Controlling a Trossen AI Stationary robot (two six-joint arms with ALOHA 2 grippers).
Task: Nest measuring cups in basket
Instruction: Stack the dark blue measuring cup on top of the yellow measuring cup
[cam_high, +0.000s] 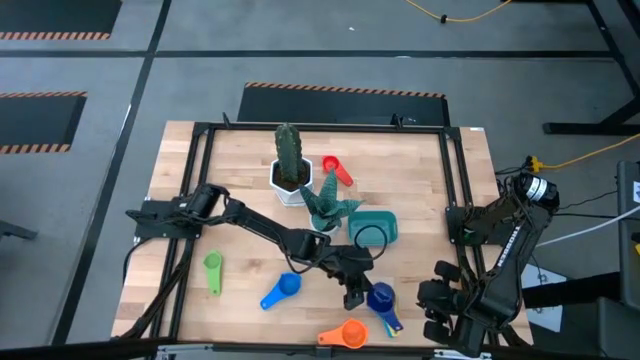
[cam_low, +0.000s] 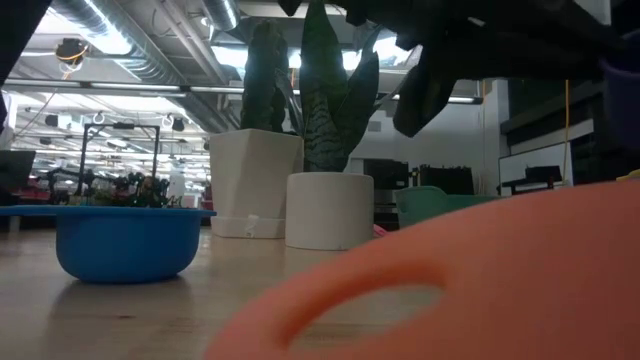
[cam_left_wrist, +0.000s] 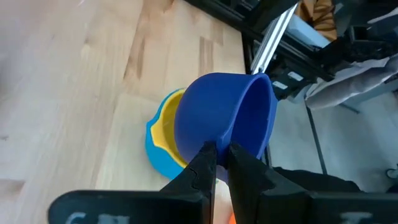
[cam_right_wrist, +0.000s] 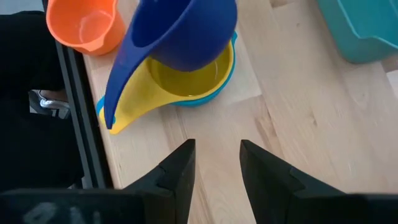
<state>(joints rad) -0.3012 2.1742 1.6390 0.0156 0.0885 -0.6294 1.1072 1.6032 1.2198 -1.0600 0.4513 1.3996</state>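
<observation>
A dark blue measuring cup (cam_right_wrist: 180, 31) hangs tilted over a yellow cup (cam_right_wrist: 186, 84), which is nested in a light blue cup (cam_right_wrist: 202, 101) near the table's front right. My left gripper (cam_high: 357, 293) is shut on the dark blue cup (cam_left_wrist: 214, 109). The cup's handle (cam_right_wrist: 118, 93) slants down over the yellow cup's handle. Whether the bowl touches the yellow cup I cannot tell. The teal basket (cam_high: 372, 228) stands a little farther back. My right gripper (cam_right_wrist: 216, 155) hovers open over the bare table just right of the stack, with nothing between its fingers. My left gripper pinches the dark blue cup's bowl at its rim (cam_left_wrist: 225, 142), one finger on the outer wall and the other inside the bowl. The fingers slant down from the table's left. The cup is only tilted, its mouth facing mostly up.
Loose cups lie around: green (cam_high: 213, 270), blue (cam_high: 283, 290), orange (cam_high: 345, 333) at the front edge, and red (cam_high: 337, 168) at the back. A cactus in a white pot (cam_high: 290, 170) and a leafy plant in a white pot (cam_high: 325, 208) stand left of the basket.
</observation>
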